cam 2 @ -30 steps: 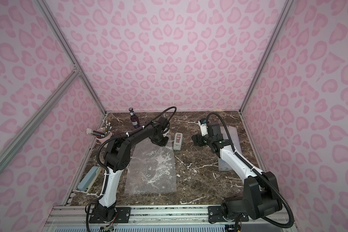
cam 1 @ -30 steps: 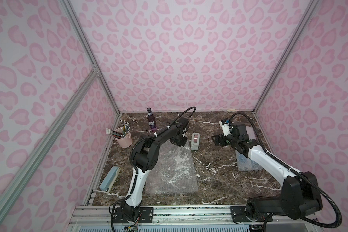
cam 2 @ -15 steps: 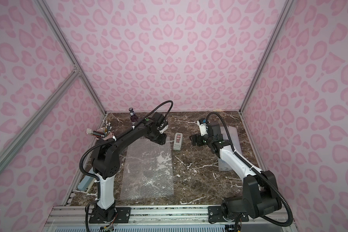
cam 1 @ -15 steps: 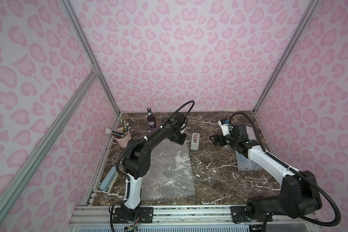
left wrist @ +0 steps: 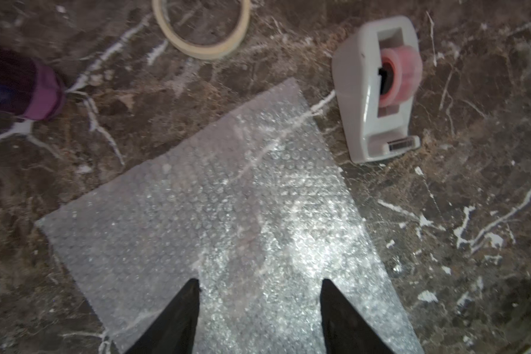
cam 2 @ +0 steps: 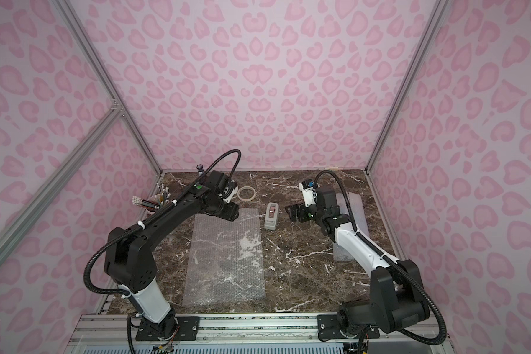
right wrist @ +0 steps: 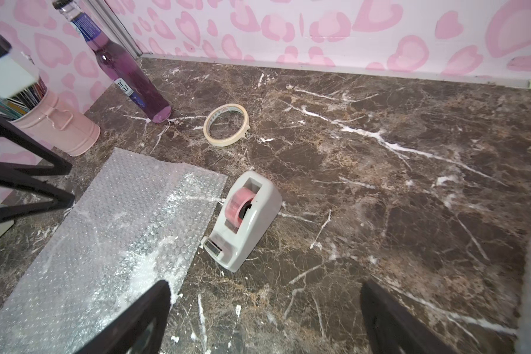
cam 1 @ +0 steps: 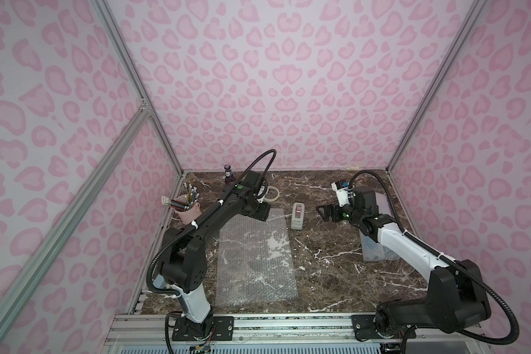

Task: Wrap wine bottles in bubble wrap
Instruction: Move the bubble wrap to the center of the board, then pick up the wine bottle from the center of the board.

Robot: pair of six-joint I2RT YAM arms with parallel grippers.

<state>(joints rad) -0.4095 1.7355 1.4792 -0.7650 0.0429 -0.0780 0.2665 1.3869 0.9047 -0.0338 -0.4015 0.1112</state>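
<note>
Purple bottle stands upright at the far wall, at about 11 o'clock from the sheet, apart from it. Unwrapped and untouched.

Bubble-wrap sheet lies flat mid-surface, long axis running 12 to 6, with nothing on it. Laid out this way, probably so a bottle can go across one end and be rolled along the length.

Left jaws hang over the sheet's 12 o'clock edge. The left wrist view shows them parted, nothing between them and plastic below. They sit near the bottle, so fetching it looks like the next step.

Right jaws are at 2 o'clock from the sheet, spread wide and empty, pointing toward the dispenser. They seem parked clear of the work, perhaps ready to steady the sheet or pull tape.

Dispenser sits just beside the sheet's far right corner, handy for sealing. Tape roll lies flat at 12 o'clock, beyond the sheet. Pencil cup is at 10 o'clock.

A wrapped bundle lies at 3 o'clock, partly hidden by the right arm. Faint blue shows through it, likely bottles already wrapped, though I cannot be sure.
</note>
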